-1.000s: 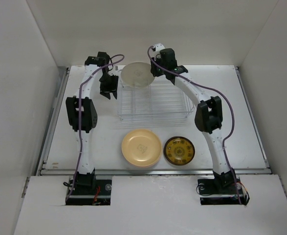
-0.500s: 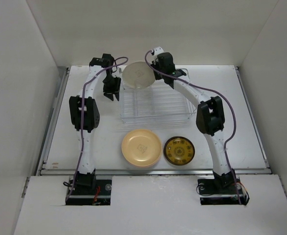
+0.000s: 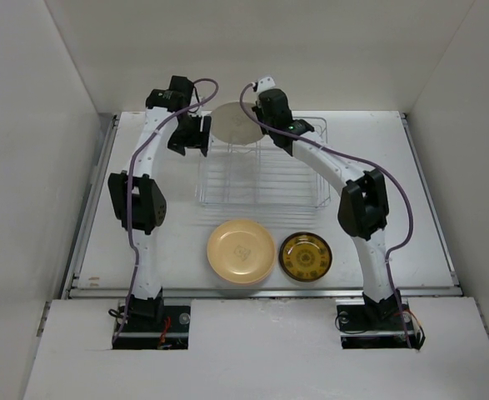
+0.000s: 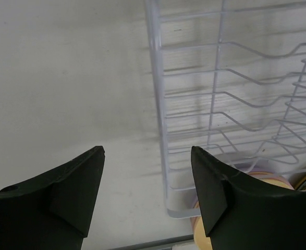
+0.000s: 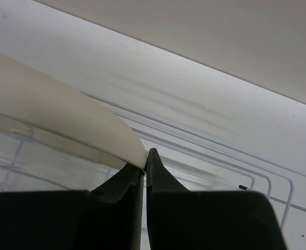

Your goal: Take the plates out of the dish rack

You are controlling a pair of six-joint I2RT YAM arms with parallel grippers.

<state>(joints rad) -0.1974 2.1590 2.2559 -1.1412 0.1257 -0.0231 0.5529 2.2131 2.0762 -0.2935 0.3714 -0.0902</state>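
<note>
Shifted left jaws rearward beside dish rack (image 3: 261,171), released; clenching cream plate (image 3: 236,123) rim with right jaws at rack's rear.

Seen from above, bare tabletop (image 3: 431,167) lies open at 3 o'clock of the dish rack (image 3: 261,179). A narrower strip runs at 9 o'clock, where the left end effector (image 4: 147,150) hangs with jaws apart, just beside the rack's side wire. At 6 o'clock the yellow plate (image 3: 241,251) and the amber plate (image 3: 305,256) lie side by side near the rack's front. At 11 o'clock the cream plate (image 3: 232,123), pinched at its rim by the right end effector (image 5: 145,156), stands over the rack's far corner.
</note>
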